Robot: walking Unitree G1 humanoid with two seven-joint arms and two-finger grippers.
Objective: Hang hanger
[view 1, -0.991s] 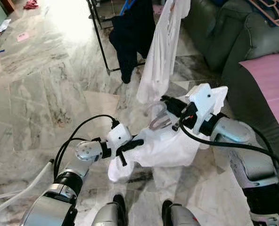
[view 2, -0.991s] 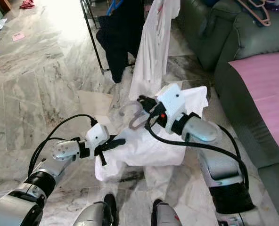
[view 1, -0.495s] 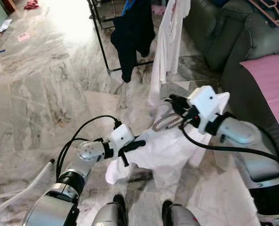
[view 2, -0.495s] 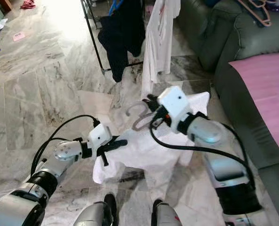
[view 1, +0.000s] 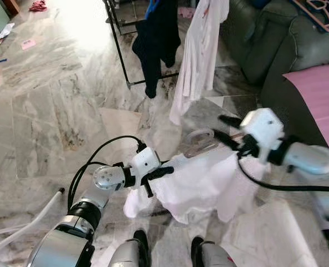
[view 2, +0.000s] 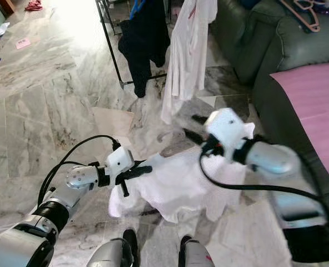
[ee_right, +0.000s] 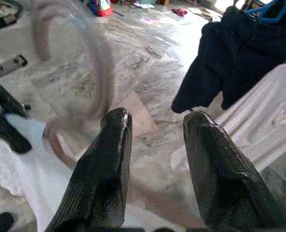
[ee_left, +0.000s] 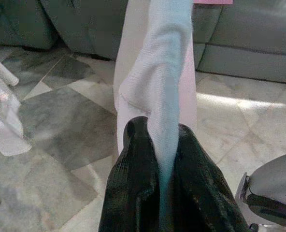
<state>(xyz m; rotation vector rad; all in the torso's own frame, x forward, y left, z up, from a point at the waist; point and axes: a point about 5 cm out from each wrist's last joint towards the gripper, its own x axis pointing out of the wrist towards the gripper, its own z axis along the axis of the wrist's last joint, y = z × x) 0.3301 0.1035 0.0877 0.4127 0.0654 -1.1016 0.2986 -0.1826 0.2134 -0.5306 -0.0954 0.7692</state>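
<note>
**White shirt held up by the left pincer near the drying rack**

The left pincer (view 1: 159,173) was clamped on a fold of the white cotton shirt (view 1: 200,183); the left wrist view showed the cloth pinched tight between its two black fingers (ee_left: 133,193). The shirt drooped from that grip over the grey marble floor (view 1: 53,100), in front of the robot's feet.

The right pincer (view 1: 227,129) stood with its fingers (ee_right: 104,164) spread apart, at the far top edge of the shirt. A pale, translucent plastic hanger (view 1: 197,142) had its curved hook just beside those fingers, poking up out of the shirt's collar area; motion blur made it impossible to tell whether the fingers touched it.

Beyond the shirt stood the black metal drying rack (view 1: 120,50). On it hung a dark navy garment (view 1: 159,33) on a blue hanger (ee_right: 271,9), and just to the side of it toward the sofa a second white garment (view 1: 198,61). The dark green leather sofa (view 1: 264,39) sat to the robot's right of the rack, with a pink cover (view 1: 320,94) on its near seat and a pink hanger (view 1: 320,11) lying on its back.
</note>
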